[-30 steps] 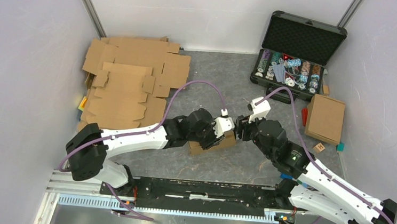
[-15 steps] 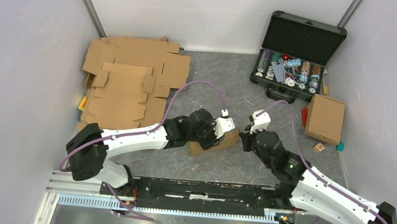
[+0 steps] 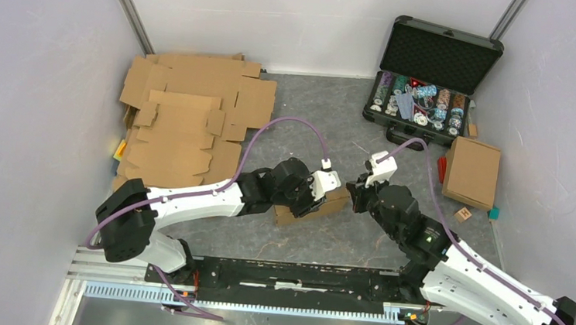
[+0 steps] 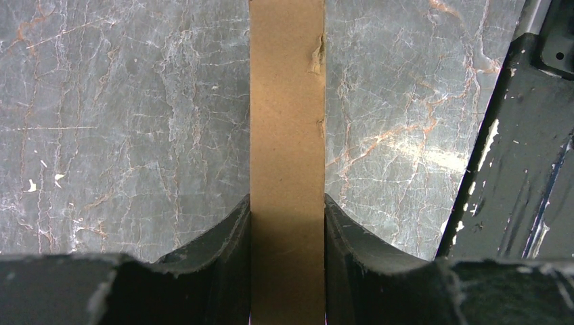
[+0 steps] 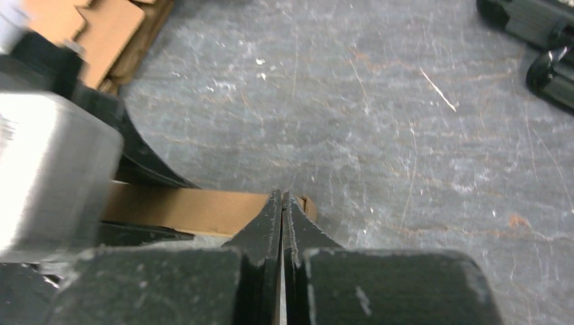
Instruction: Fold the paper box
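Note:
The paper box (image 3: 331,205) is a small brown cardboard piece held above the grey table. My left gripper (image 3: 315,194) is shut on it. In the left wrist view the box (image 4: 287,122) runs as a narrow brown strip between both fingers (image 4: 230,237) of the left gripper (image 4: 287,227). My right gripper (image 3: 356,194) sits just right of the box's end. In the right wrist view its jaws (image 5: 281,203) are pressed together with nothing between them, and the box's end (image 5: 196,208) shows just beyond the tips.
A stack of flat cardboard blanks (image 3: 187,120) lies at the back left. An open black case of chips (image 3: 431,81) stands at the back right, with a folded brown box (image 3: 470,171) and small blocks (image 3: 463,214) near the right wall.
My right gripper has shut and drawn back slightly from the box's right end. The left gripper and the box have stayed where they were.

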`<move>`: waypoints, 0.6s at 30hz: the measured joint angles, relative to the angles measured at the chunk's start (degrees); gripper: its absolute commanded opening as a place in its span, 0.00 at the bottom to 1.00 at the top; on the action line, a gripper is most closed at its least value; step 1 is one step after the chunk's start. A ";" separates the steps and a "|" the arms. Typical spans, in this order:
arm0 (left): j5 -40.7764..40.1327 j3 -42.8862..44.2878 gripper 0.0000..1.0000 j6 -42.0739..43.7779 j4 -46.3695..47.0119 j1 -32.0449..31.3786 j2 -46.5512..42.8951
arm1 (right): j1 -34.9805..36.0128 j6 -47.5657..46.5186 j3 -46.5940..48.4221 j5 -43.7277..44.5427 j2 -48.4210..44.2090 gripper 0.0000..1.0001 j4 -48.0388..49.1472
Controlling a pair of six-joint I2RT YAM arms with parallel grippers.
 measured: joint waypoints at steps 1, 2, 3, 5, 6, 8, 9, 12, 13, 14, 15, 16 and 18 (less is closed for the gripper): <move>0.02 0.00 0.31 0.00 -0.02 0.00 0.00 | 0.00 -0.35 0.83 -0.31 -0.02 0.00 0.39; 0.02 0.00 0.32 0.00 -0.02 0.00 0.00 | 0.00 -0.61 1.11 -0.61 -0.02 0.00 0.98; 0.02 0.00 0.33 0.00 -0.02 0.00 0.00 | 0.00 -0.72 1.11 -0.92 0.04 0.00 1.68; 0.02 0.00 0.36 0.00 0.00 0.00 0.00 | 0.00 -0.70 0.57 -1.42 0.72 0.00 2.36; 0.02 0.00 0.39 -0.02 -0.02 0.00 0.00 | 0.00 -0.61 -0.04 -1.64 1.11 0.00 2.80; 0.00 0.00 0.45 0.00 0.00 0.00 0.00 | 0.00 0.00 -2.58 -2.43 1.92 0.00 3.91; 0.00 0.00 0.47 -0.02 0.00 0.00 0.00 | 0.00 0.28 -4.11 -2.95 2.34 0.00 4.35; -0.07 0.00 0.51 -0.04 -0.37 0.11 0.11 | -0.02 1.46 -6.88 -3.17 2.08 0.00 8.41; 0.07 0.00 0.52 -0.04 -1.11 0.04 0.26 | -0.07 1.75 -7.43 -3.13 1.97 0.00 9.31; 0.15 0.00 0.52 -0.04 -1.55 0.00 0.33 | -0.07 1.95 -7.56 -3.13 2.03 0.00 9.75; 0.35 0.00 0.53 -0.04 -2.14 0.00 0.35 | -0.07 2.03 -7.63 -3.15 2.08 0.00 10.05; 0.46 0.00 0.55 -0.04 -2.56 0.00 0.31 | -0.07 2.12 -7.67 -3.15 2.16 0.00 10.27; 0.46 0.00 0.58 -0.07 -2.80 -0.02 0.09 | -0.07 2.16 -7.69 -3.13 2.36 0.00 10.60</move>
